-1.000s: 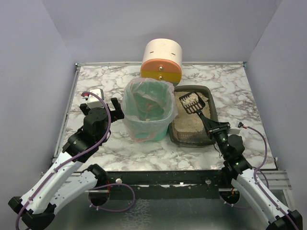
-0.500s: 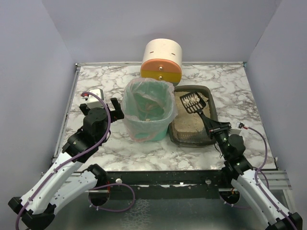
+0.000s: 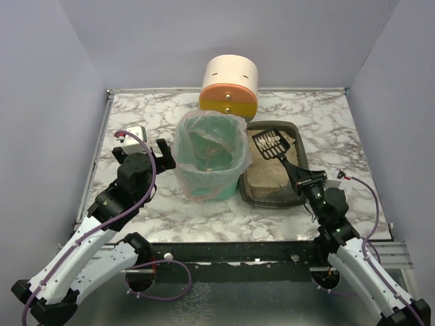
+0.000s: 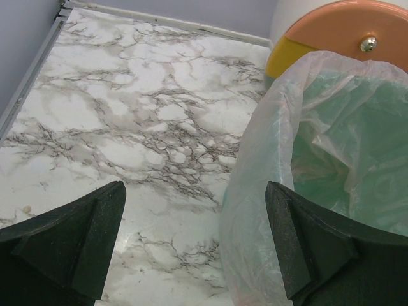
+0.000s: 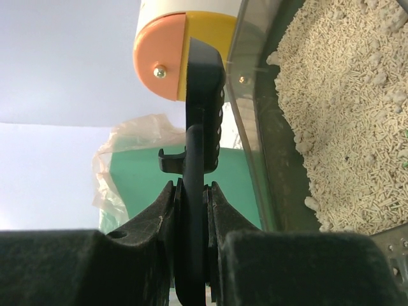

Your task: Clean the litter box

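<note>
Two arms reach in from the near edge; right gripper [image 3: 304, 180] has its jaws clamped on the handle of the black scoop [image 3: 270, 144], handle pinched flat between the pads in the right wrist view; scoop head raised over the far part of the litter box [image 3: 268, 201], slotted face tilted toward the left; some pale clumps sit on it; litter box lies on the right half of the marble table [image 3: 136, 109], dark grey tray with beige litter [image 5: 338, 108] inside, its left wall just beside the green bin [image 3: 207, 178]; bin is lined with a clear bag [image 4: 268, 146] and sits mid-table; cream, orange and yellow cylinder [image 3: 230, 85] is at the far edge behind the bin; left gripper [image 4: 194, 245] has its jaws wide apart, holding nothing, just left of the bin, with its right finger [image 4: 312, 248] at the bag's side.
</note>
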